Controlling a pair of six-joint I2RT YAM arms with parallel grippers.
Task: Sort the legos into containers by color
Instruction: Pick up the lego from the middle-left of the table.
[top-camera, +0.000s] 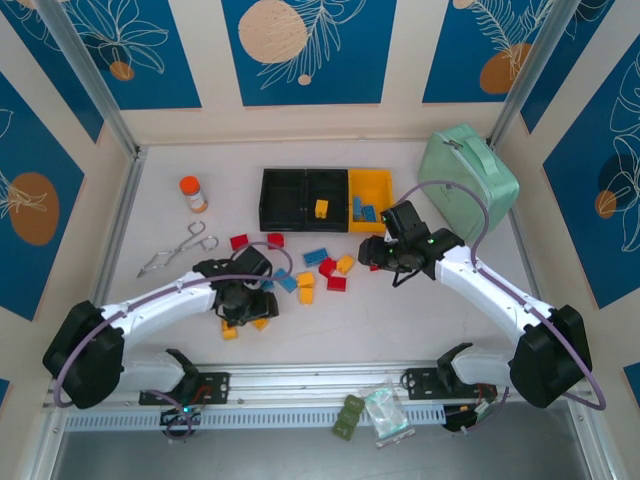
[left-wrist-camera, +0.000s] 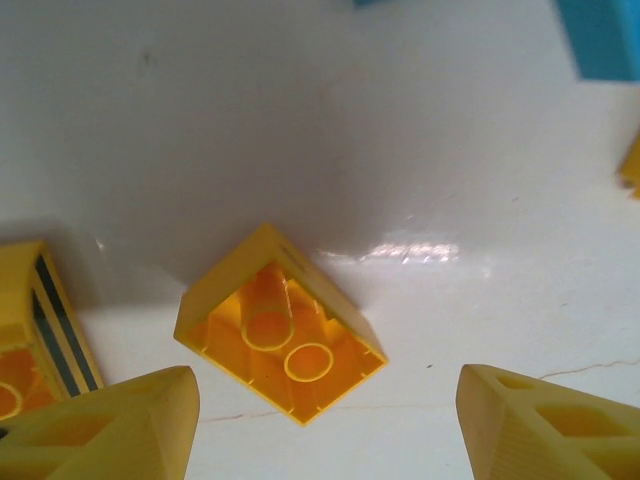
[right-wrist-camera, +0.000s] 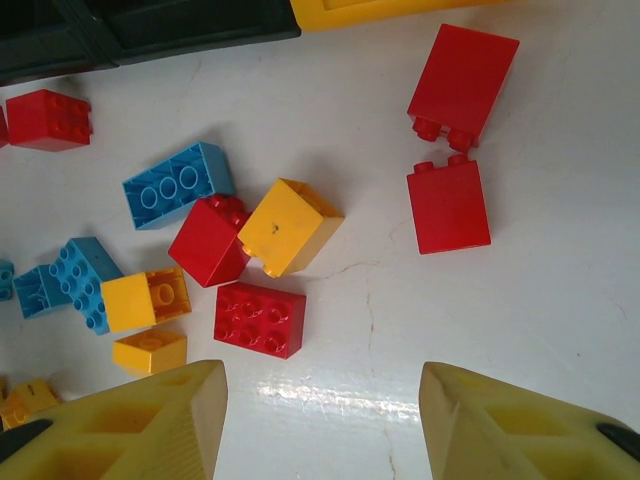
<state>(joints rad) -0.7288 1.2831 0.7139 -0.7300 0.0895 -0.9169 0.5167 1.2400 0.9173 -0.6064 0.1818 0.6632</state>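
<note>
**Yellow brick framed by open fingers as colour sort gets under way**

A yellow brick (left-wrist-camera: 280, 330) is seen lying upside down on the white tabletop (left-wrist-camera: 300, 120), its hollow underside and two moulded rings turned up toward the left wrist camera. It is straddled by the left hand (left-wrist-camera: 327, 392), whose ribbed yellow fingers (left-wrist-camera: 110, 430) are spread wide on either side without touching it; nothing is gripped. The pose is judged to bring a pinch across the brick's corners rather than its flat walls, since the brick sits at an angle to the fingers.

The right hand (right-wrist-camera: 322, 380) is likewise held open and empty, over bare tabletop just short of a red brick (right-wrist-camera: 260, 318). Two more red bricks (right-wrist-camera: 448, 205) lie stud to stud nearby, and a red, a yellow and a blue piece are bunched together beyond.

From above, the loose legos (top-camera: 316, 256) are shown scattered between the two hands, in front of the containers (top-camera: 285, 198), a joined row of two black bins and a yellow bin (top-camera: 380, 185). One yellow piece (top-camera: 321, 208) is seen in the second black bin and blue bricks (top-camera: 362, 210) in the yellow one. With most pieces on the tabletop, the sort is judged to be at an early stage.

The bricks are hard, glossy plastic, square-edged and studded. The tabletop is smooth, glare-streaked and hairline-cracked, so a clipped brick is thought likely to skid.
</note>
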